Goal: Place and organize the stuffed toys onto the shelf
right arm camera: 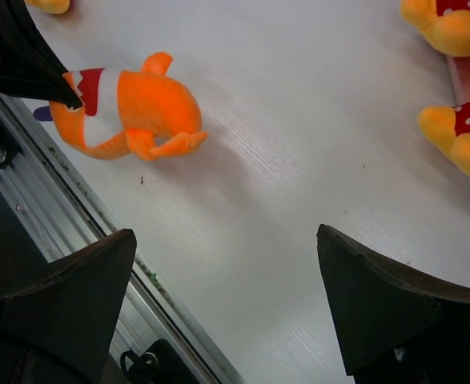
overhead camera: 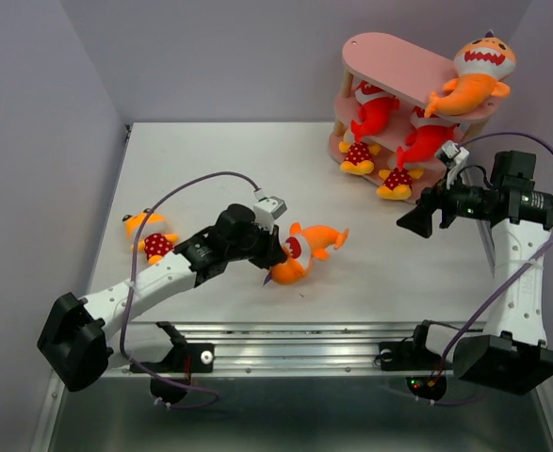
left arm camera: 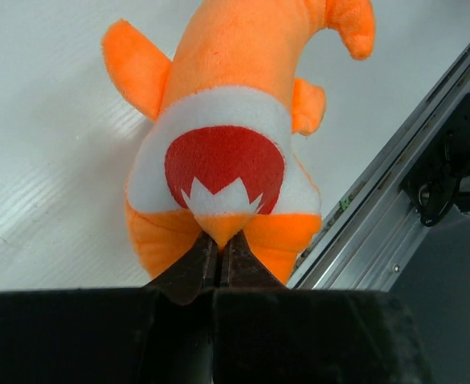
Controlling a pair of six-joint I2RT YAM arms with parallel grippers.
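Seven small stuffed toys are counted in all. Two are orange plush sharks with white toothy mouths: a first orange shark (overhead camera: 306, 252) and a second orange shark (overhead camera: 479, 68). Two are red plush sharks: a first red shark (overhead camera: 377, 113) and a second red shark (overhead camera: 426, 143). Three are smaller yellow-orange plush figures with red white-dotted parts: a first figure (overhead camera: 150, 235), a second figure (overhead camera: 358, 156) and a third figure (overhead camera: 397, 182). One pink three-tier shelf with oval boards and light wooden posts (overhead camera: 394, 61) is counted. Two white-and-black robot arms are seen, a left arm (overhead camera: 154, 282) and a right arm (overhead camera: 521, 273), and two thin purple cables, a left cable (overhead camera: 215, 175) and a right cable (overhead camera: 521, 135). One white table (overhead camera: 238, 151) is counted.
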